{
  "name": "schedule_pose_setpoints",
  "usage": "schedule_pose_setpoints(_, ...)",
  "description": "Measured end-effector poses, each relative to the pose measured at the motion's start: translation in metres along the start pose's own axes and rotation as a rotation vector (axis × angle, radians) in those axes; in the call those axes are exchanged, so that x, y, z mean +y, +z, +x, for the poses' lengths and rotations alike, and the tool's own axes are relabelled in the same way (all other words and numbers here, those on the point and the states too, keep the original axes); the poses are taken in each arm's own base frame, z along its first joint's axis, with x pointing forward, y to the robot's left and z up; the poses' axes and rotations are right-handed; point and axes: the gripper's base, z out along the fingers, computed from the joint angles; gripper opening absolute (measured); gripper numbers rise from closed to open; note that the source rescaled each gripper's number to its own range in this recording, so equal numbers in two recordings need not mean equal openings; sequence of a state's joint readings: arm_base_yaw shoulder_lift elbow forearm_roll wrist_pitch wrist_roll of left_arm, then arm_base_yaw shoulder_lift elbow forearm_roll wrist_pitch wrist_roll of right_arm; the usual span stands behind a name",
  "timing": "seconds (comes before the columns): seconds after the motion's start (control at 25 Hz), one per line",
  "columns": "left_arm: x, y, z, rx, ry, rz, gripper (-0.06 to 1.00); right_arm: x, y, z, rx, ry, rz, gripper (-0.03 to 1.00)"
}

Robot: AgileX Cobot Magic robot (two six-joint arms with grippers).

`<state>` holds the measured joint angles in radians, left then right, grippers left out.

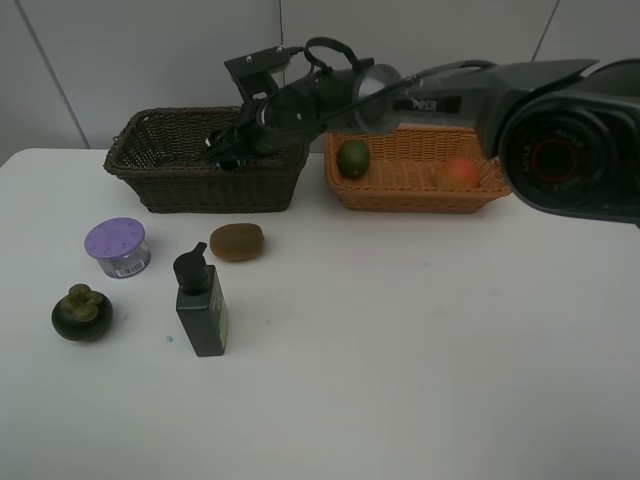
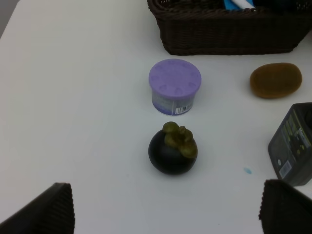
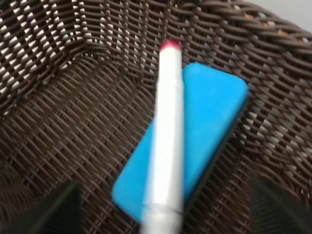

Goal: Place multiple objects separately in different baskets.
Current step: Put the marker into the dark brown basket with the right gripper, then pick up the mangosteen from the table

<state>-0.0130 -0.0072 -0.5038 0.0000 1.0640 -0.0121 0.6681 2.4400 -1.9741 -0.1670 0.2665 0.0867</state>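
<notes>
Upper middle of the high view: right gripper (image 1: 222,152) reaching across, low over the dark basket (image 1: 150,185), jaws spread wide. From its wrist, two dark fingers (image 3: 58,207) in the lower corners of the frame, well apart, touching nothing. Between them, centre frame, the pen (image 3: 168,122), lengthwise over the eraser (image 3: 214,117) on the basket floor. Blurred, so impossible to say whether lying on the eraser or dropping onto it. Low height sensible for a release: short drop, no bounce over the wall.

Sorting by kind, judging from the layout. Stationery in the dark basket; fruit in the orange basket (image 1: 400,197) at upper right, with the green fruit (image 1: 353,158) at its left end and the orange fruit (image 1: 460,172) at its right.

Not yet sorted, on the table (image 1: 420,350) at lower left of the high view: jar (image 1: 117,247), kiwi (image 1: 237,241) to its right, bottle (image 1: 201,305) upright below the kiwi, mangosteen (image 1: 81,312) furthest left. Probably jar and bottle for the dark basket, kiwi and mangosteen for the orange one.

Left gripper (image 2: 165,212) out of the high view. From its wrist, jaws spread, tips in the lower corners, empty, aimed down at the mangosteen in centre frame, jar just above it. Well set for taking the mangosteen next, though only a guess.
</notes>
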Motion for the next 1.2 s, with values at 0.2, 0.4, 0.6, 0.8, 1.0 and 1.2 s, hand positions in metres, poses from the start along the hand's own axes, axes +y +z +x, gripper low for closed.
schedule_pose_setpoints(0.2, 0.000, 0.000, 0.000, 0.000, 0.000, 0.000, 1.00, 0.000, 0.000, 0.000, -0.003, -0.006, 0.002, 0.99)
schedule_pose_setpoints(0.4, 0.000, 0.000, 0.000, 0.000, 0.003, -0.005, 1.00, 0.000, 0.000, 0.000, -0.003, -0.006, 0.002, 1.00)
schedule_pose_setpoints(0.6, 0.000, 0.000, 0.000, 0.000, 0.003, -0.005, 1.00, 0.000, 0.000, 0.001, 0.014, -0.006, 0.003, 1.00)
schedule_pose_setpoints(0.8, 0.000, 0.000, 0.000, 0.000, 0.003, -0.005, 1.00, -0.003, -0.014, -0.010, 0.036, -0.023, 0.018, 1.00)
schedule_pose_setpoints(1.0, 0.000, 0.000, 0.000, 0.000, 0.003, -0.005, 1.00, -0.011, -0.056, -0.038, 0.083, -0.048, 0.057, 1.00)
schedule_pose_setpoints(1.2, 0.000, 0.000, 0.000, 0.000, 0.003, -0.005, 1.00, -0.019, -0.107, -0.067, 0.112, -0.056, 0.087, 1.00)
